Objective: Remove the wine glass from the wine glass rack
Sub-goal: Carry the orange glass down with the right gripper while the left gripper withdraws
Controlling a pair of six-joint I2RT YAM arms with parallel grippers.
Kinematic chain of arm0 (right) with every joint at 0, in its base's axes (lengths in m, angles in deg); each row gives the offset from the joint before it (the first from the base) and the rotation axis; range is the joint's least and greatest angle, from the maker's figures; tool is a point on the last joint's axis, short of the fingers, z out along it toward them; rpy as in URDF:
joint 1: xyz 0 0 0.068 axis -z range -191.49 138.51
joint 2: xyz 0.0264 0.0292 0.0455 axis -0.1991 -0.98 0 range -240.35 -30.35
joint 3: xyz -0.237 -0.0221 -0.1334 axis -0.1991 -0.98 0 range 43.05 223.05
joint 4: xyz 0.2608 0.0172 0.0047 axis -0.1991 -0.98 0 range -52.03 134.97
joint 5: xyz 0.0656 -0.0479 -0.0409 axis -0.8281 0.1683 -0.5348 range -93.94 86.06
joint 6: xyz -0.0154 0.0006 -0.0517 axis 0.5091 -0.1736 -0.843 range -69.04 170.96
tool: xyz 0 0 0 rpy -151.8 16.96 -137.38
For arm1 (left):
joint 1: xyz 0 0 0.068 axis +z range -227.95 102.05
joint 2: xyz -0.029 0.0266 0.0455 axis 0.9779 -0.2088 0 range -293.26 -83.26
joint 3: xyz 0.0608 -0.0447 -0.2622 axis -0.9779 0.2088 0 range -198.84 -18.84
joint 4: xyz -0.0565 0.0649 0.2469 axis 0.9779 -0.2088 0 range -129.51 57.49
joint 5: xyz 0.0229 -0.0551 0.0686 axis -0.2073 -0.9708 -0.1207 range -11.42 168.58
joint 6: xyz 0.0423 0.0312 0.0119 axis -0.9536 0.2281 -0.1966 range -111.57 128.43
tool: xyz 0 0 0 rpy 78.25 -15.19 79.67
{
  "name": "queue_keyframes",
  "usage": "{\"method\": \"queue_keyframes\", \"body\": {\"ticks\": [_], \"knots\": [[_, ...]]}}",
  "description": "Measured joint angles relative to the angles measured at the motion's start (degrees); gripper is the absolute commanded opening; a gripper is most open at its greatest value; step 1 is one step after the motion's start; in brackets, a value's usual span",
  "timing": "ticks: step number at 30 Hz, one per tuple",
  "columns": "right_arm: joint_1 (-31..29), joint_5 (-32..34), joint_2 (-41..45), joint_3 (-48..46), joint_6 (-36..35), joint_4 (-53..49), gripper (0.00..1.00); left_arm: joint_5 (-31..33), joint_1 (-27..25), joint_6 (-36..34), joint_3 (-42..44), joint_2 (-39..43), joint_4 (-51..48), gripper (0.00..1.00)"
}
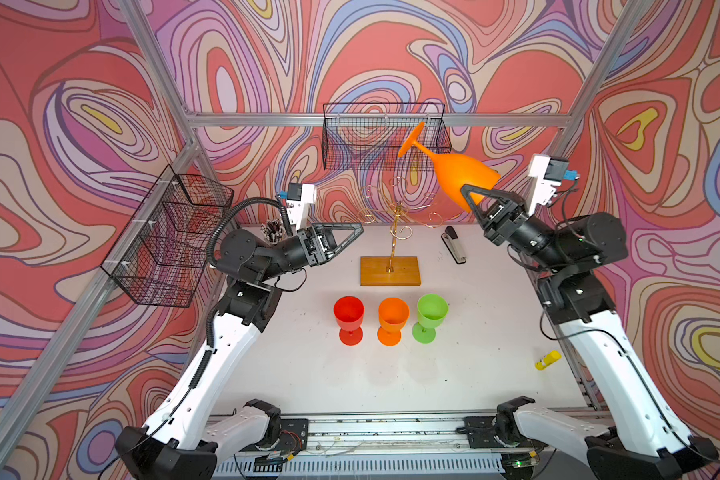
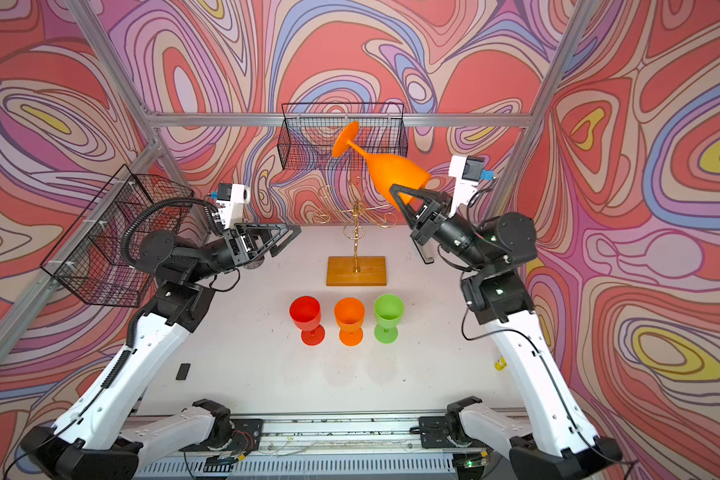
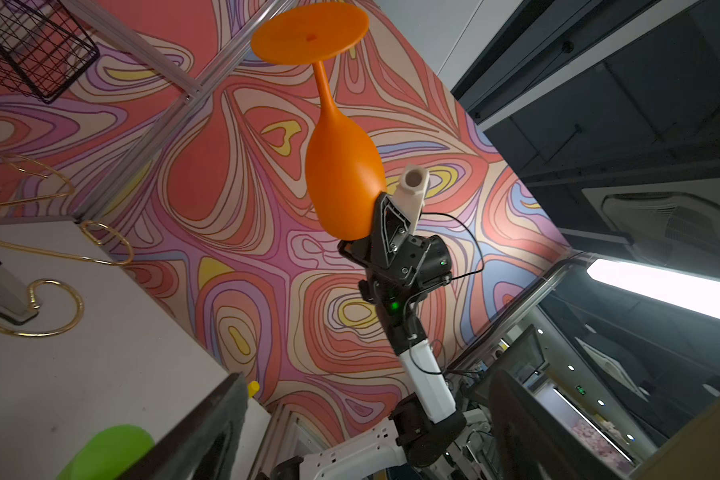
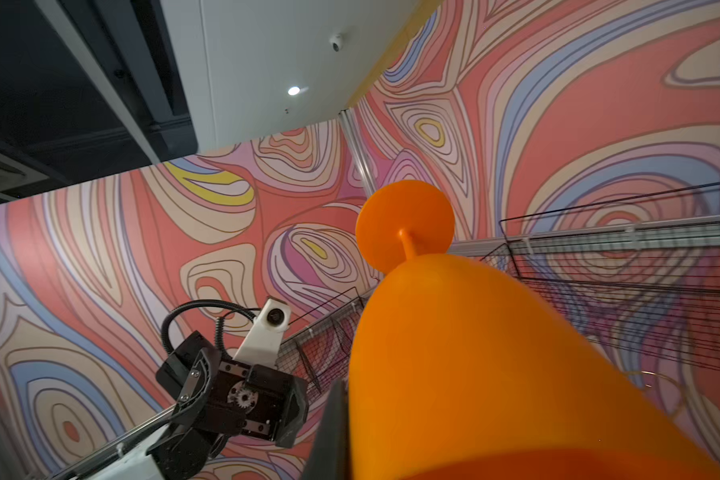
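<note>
The orange glass (image 1: 458,170) is up in the air, right of the middle and near the top in both top views. It is off the rack (image 1: 375,274) and does not touch it. The glass is tilted. Its round foot points up and left, across the back basket (image 1: 350,141), and its open end points down and right. The right gripper (image 1: 468,193) holds it there, with its fingers pinching the bowl close to the rim. In the right wrist view the bowl fills the lower right of the frame. The rack stands in the middle of the white table (image 1: 308,374), below and left of the glass. The left gripper (image 1: 352,235) hangs left of the rack, near it but apart, and points toward it. Its fingers (image 4: 192,386) are spread wide apart. Below the rack in the frame, 3 cups stand upright in a row: a red cup (image 1: 348,316), an orange cup (image 1: 393,318) and a green cup (image 1: 432,313). A stapler (image 1: 454,245) lies just right of the rack.
</note>
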State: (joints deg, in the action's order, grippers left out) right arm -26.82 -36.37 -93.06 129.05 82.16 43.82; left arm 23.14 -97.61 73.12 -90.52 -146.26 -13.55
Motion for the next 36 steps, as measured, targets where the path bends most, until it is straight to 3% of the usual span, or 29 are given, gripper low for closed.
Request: {"method": "queue_keyframes", "body": {"ticks": [7, 12, 17, 24, 36], "knots": [[0.0, 22.7, 0.5, 11.4, -11.5, -31.7, 0.00, 2.2, 0.0, -13.7, -2.9, 1.8, -16.4, 0.90], [0.0, 37.2, -3.7, 15.7, -15.1, -47.5, 0.00, 3.0, 0.0, -16.2, -2.9, 1.4, -20.1, 0.90], [0.0, 45.6, -8.4, 14.9, -17.0, -56.3, 0.00, 3.6, 0.0, -17.3, -2.9, 1.4, -21.2, 0.89], [0.0, 46.2, -17.2, 10.1, -19.2, -62.2, 0.00, 4.4, 0.0, -18.4, -2.9, 1.9, -23.3, 0.89], [0.0, 36.0, -28.5, 5.2, -21.7, -63.2, 0.00, 4.5, 0.0, -19.5, -2.9, 3.9, -23.8, 0.89]]}}
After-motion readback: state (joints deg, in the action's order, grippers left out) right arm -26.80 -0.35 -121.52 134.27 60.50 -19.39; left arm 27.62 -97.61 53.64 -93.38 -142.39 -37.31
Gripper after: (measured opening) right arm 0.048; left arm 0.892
